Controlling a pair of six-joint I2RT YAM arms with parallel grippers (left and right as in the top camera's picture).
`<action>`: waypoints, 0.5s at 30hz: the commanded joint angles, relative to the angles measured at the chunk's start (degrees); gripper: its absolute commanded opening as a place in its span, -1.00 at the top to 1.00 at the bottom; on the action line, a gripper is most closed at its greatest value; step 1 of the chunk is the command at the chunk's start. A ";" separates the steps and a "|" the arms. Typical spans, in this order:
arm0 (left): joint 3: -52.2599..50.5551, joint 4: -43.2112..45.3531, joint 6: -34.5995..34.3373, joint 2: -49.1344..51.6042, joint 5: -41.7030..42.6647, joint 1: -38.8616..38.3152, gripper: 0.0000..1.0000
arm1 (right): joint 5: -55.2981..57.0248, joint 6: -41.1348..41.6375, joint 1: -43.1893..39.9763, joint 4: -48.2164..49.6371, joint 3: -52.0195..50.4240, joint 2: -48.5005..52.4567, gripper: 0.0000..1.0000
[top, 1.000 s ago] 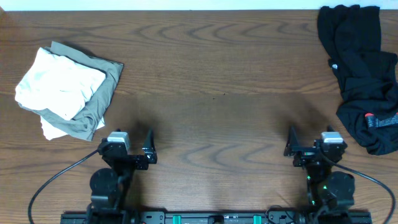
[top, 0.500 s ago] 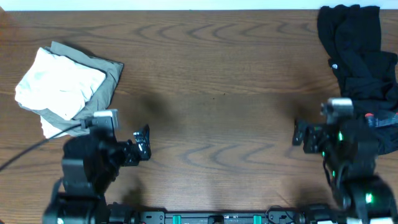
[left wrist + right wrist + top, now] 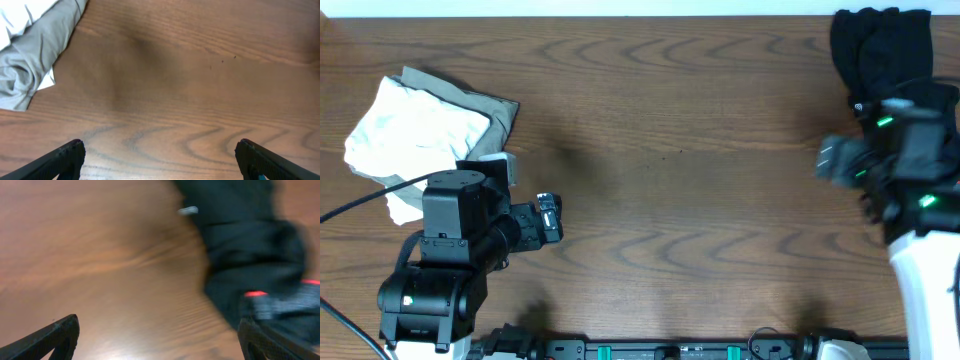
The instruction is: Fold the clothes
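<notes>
The clothes [image 3: 882, 55] are a crumpled black pile at the table's far right; my right arm covers its lower part in the overhead view. In the right wrist view the pile [image 3: 240, 250] is blurred at upper right, with a grey-and-red waistband [image 3: 280, 300] and a small logo. My right gripper [image 3: 160, 337] is open and empty, over bare wood just left of the pile; it also shows in the overhead view [image 3: 832, 160]. My left gripper [image 3: 160, 157] is open and empty over bare wood, at left of centre in the overhead view [image 3: 550, 218].
A pile of white and grey-olive garments [image 3: 425, 140] lies at the table's left, also at upper left in the left wrist view [image 3: 35, 50]. The brown wooden table [image 3: 670, 150] spans the view. Cables trail from the left arm.
Both arms have lifted higher over the table. The right arm went far right up to the black pile. The left arm stayed over about the same spot.
</notes>
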 commanded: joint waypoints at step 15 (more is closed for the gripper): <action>1.18 0.55 0.04 1.16 0.09 -0.22 -0.96 | -6.34 1.70 -31.30 14.73 10.62 29.99 -0.84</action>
